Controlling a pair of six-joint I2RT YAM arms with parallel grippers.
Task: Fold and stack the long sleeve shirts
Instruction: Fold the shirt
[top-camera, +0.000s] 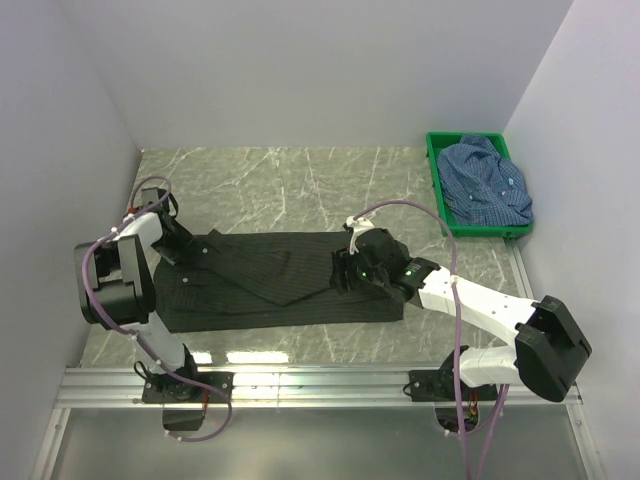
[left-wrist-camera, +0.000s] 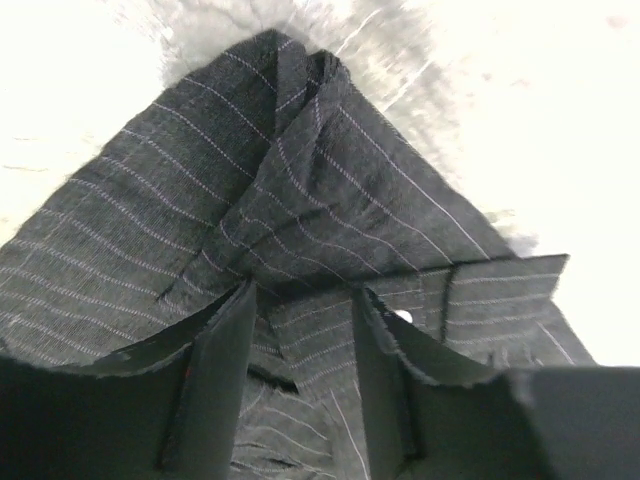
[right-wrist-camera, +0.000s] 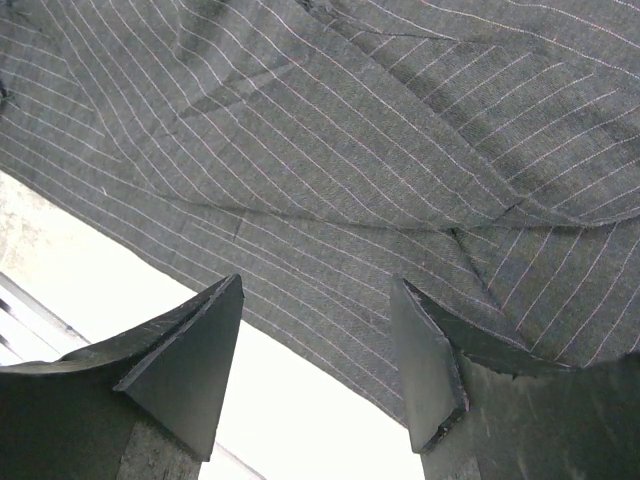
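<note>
The black striped shirt (top-camera: 270, 290) lies spread flat across the middle of the table, partly folded, with a diagonal fold across it. My left gripper (top-camera: 183, 243) is at its left end. In the left wrist view it (left-wrist-camera: 303, 295) is open, fingers low over the cloth (left-wrist-camera: 300, 180), with cloth showing in the gap. My right gripper (top-camera: 340, 272) hovers over the shirt's right part. In the right wrist view it (right-wrist-camera: 318, 290) is open and empty above the shirt's edge (right-wrist-camera: 350, 130). The blue checked shirt (top-camera: 487, 180) lies crumpled in the green crate (top-camera: 490, 233).
The green crate stands at the back right by the right wall. White walls close in the table at left, back and right. A metal rail (top-camera: 320, 385) runs along the near edge, by the arm bases.
</note>
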